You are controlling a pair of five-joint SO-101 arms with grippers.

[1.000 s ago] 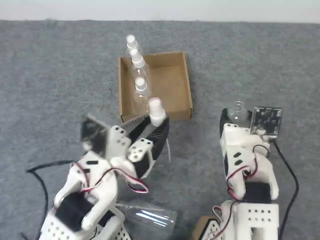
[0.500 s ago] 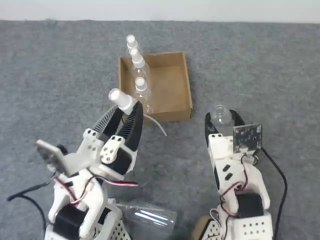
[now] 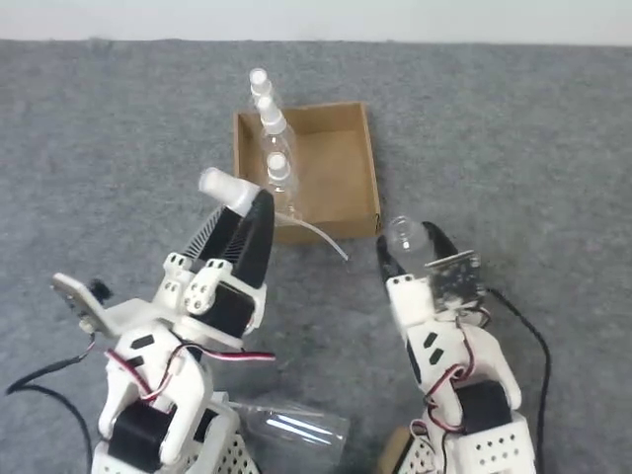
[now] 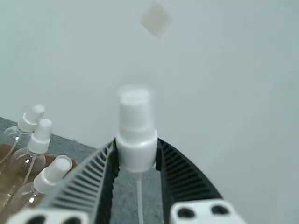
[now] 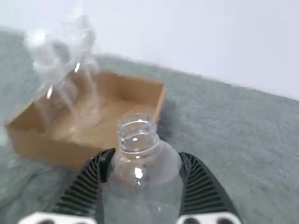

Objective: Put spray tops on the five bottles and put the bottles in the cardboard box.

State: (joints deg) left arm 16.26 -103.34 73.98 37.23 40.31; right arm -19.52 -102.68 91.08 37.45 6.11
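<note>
Left gripper [image 3: 247,204] pinches spray top [image 4: 136,135], right gripper [image 3: 410,245] clasps open bottle [image 5: 138,161]. It looks light and crushable, so I'd grip the shoulder gently.

For the left arm [image 3: 183,331]: folded low at the base, then stretched forward and upward, with the wrist rolled so the camera bracket [image 3: 79,301] juts out to the side. At its end, the left gripper [image 3: 244,204] tilted up, black ribbed fingers [image 4: 91,184] pinched onto the collar of a spray top [image 4: 135,123], nozzle end well past the fingertips. For the right arm [image 3: 449,360]: upright and compact, leaning forward and a little toward its neighbour, red and black wires [image 3: 464,373] looped along the white shell. At its end, the right gripper [image 3: 408,242] pointing ahead, fingers [image 5: 198,186] pressed against the shoulders of an open-necked bottle [image 5: 138,163].
</note>
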